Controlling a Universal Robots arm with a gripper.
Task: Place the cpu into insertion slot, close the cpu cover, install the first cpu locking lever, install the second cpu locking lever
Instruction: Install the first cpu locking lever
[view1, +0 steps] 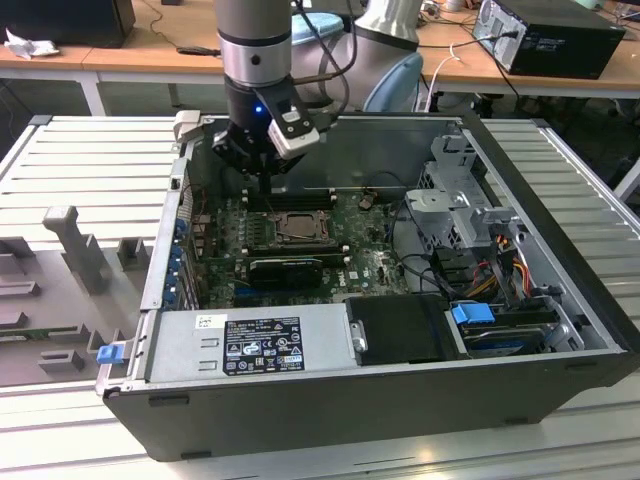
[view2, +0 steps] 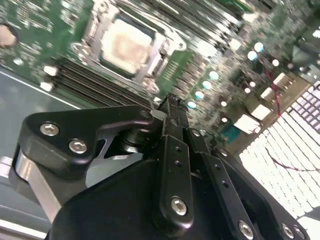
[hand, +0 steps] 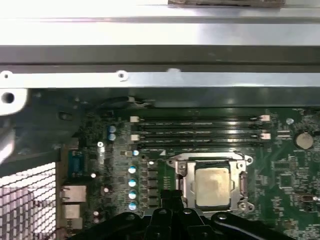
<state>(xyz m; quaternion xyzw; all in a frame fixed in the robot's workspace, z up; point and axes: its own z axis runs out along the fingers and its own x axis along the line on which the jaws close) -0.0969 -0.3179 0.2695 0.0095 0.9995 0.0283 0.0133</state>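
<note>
Status of work: the cpu (hand: 212, 186) is already seated in the insertion slot (view1: 258, 230). It lies flat and square within the socket, inside the open computer case (view1: 350, 410). The cpu cover (hand: 210, 161) appears to be lowered over it: in both wrist views a thin silver frame borders the chip on all sides, and the chip face shows through the square cut-out. I judge the first two steps complete.

Locking levers: thin metal runs along the sides of the socket, but I cannot tell from these views whether either lever is latched. I treat both lever steps as outstanding.

End effector: my gripper (view2: 171, 102) hangs low inside the case, above the motherboard (hand: 285, 170). It sits just beside the socket, on the side of the long black memory slots (hand: 200, 127). The fingers are pressed together, with nothing visible between them. I see no contact with the cover or the board.

Appearance of the cpu:
- small flat square with a pale grey-tan metal face;
- dull sheen, slightly mottled at the centre;
- rim mostly hidden beneath the cover frame;
- level, with no raised corner visible.
</note>
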